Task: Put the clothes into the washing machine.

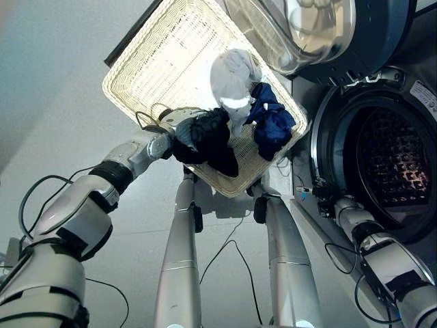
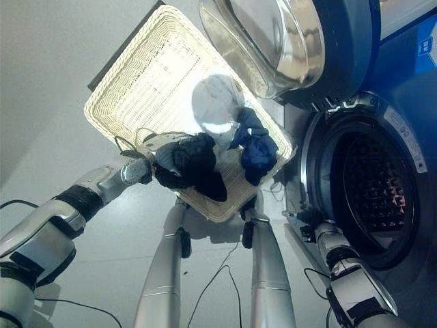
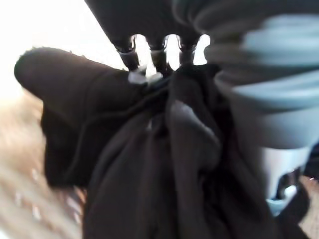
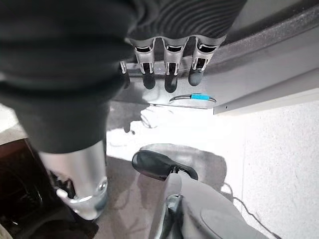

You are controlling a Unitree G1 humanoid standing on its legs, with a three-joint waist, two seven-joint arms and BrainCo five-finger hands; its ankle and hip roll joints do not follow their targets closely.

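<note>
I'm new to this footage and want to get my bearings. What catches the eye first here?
The pale wicker basket in the middle, holding a white garment and a blue garment. At its near edge the left hand is reaching for a black garment. To the right the washing machine stands open, its dark drum exposed.

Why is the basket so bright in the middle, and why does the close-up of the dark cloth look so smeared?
In the left eye view, strong light washes out the wicker basket floor and glints off the washing machine door glass. In the left wrist view, the black garment is too close to focus as the left hand reaches for it.
</note>
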